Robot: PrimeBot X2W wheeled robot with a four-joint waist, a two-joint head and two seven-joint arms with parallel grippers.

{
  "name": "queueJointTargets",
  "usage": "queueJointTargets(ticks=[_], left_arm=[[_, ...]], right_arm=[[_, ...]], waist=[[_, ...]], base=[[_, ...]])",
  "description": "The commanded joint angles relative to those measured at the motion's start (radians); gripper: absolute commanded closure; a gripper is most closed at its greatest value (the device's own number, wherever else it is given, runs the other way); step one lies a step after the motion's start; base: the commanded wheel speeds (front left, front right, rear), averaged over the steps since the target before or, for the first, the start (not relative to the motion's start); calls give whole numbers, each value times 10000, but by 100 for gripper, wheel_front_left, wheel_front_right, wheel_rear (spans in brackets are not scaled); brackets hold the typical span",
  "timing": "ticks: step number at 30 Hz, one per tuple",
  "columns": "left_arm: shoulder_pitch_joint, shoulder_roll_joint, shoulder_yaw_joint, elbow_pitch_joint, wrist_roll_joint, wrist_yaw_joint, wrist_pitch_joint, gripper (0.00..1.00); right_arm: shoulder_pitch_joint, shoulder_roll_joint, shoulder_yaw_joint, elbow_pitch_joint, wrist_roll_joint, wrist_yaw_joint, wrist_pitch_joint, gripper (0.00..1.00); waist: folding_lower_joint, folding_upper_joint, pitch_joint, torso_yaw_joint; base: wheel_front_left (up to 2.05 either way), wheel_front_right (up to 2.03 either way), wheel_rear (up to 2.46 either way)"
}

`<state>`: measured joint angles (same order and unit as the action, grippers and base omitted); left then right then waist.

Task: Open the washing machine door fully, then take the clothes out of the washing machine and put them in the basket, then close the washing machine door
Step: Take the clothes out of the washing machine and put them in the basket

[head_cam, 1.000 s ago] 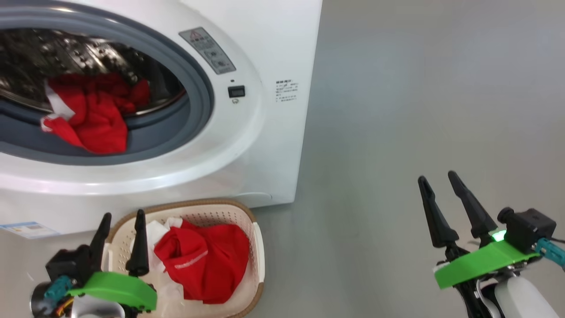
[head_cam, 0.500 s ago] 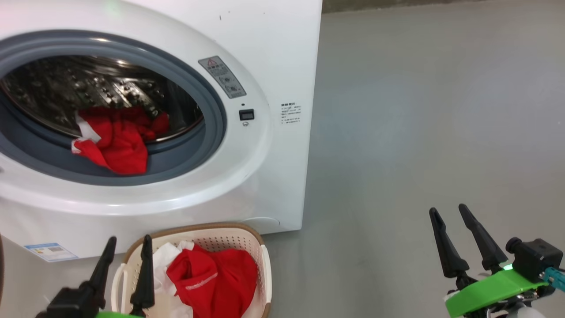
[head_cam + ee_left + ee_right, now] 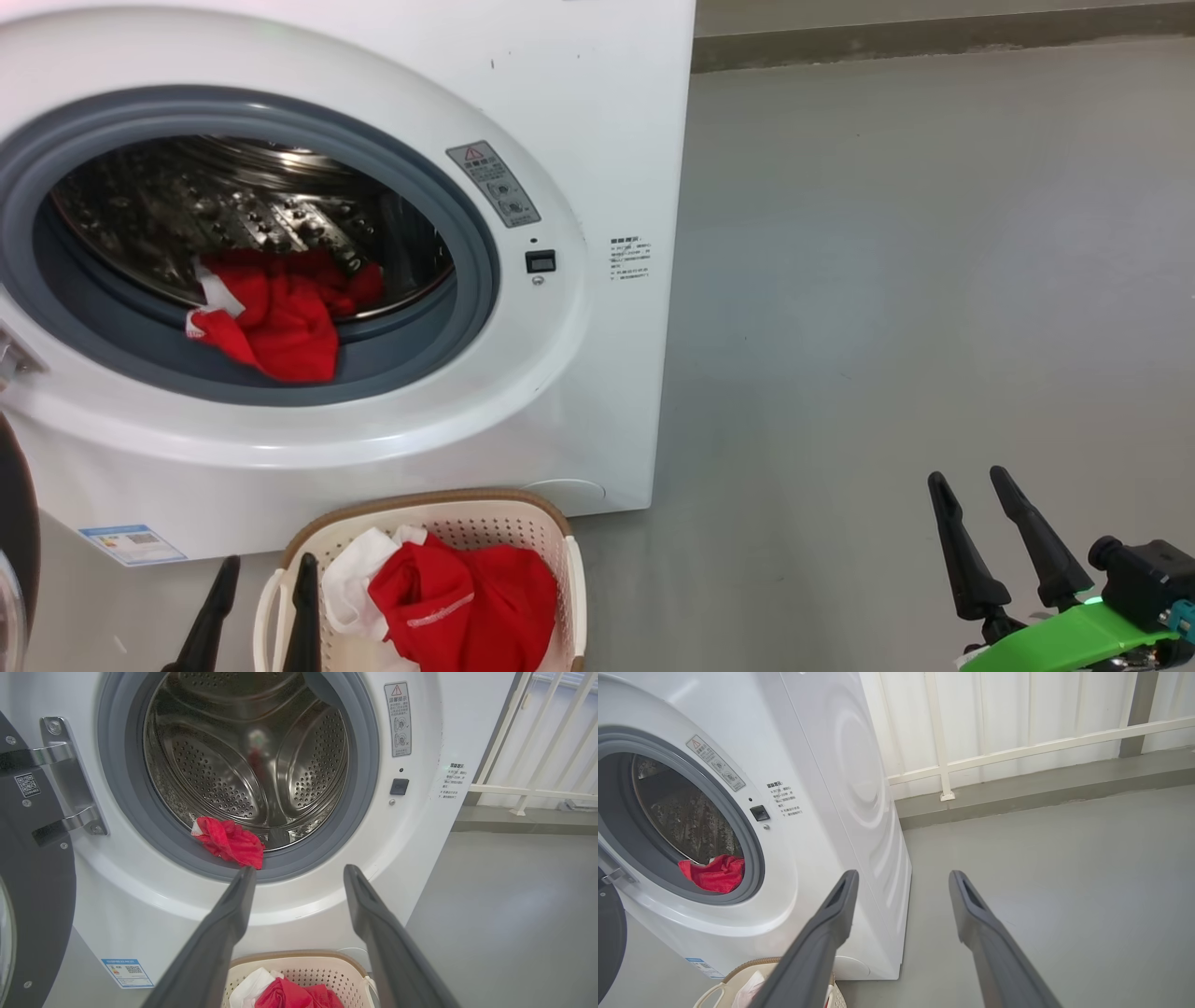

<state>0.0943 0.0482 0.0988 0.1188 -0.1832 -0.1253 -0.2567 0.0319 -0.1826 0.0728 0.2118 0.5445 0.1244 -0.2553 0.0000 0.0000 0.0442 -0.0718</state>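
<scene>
one big white front-loading washing machine (image 3: 597, 140) stands on the grey floor, and its one round black-rimmed door (image 3: 32, 896) is swung wide to the left on its hinge, so the opening step looks done. one small cream perforated plastic basket (image 3: 439, 497) with a brown rim sits on the floor just before the machine. the unloading looks about half done: one bright red soft garment (image 3: 467, 597) and one smaller white cloth (image 3: 355, 569) lie in the basket, while one more red bundle (image 3: 285, 322) with a white strip hangs over the grey gasket at the drum's mouth, not yet taken. closing the door is also left. two grippers: the left gripper (image 3: 300, 870) hovers over the basket with jaws apart and empty, aimed at the drum; the right gripper (image 3: 968, 476) hangs well apart over bare floor, jaws apart, empty.
</scene>
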Motion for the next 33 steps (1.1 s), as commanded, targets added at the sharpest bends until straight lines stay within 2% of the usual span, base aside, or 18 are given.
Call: queueJointTargets(ticks=[1,22,28,33], left_arm=[[-106,38,347,-345,63,-53,-51,0],[-476,21,231,-444,-104,81,-51,0],[-1394,27,158,213,392,171,-51,0],[-2781,270,231,1456,760,377,-51,0]], right_arm=[[-41,-172,106,-282,-17,63,-65,0],[-306,-113,103,-393,-31,63,-65,0],[-632,-41,142,-449,-35,63,-65,0],[-1034,43,212,-520,-45,63,-65,0]], waist=[[0,0,10,22],[0,0,578,-24],[0,0,1160,58],[0,0,1767,26]], base=[[0,0,0],[0,0,0],[0,0,0],[0,0,0]])
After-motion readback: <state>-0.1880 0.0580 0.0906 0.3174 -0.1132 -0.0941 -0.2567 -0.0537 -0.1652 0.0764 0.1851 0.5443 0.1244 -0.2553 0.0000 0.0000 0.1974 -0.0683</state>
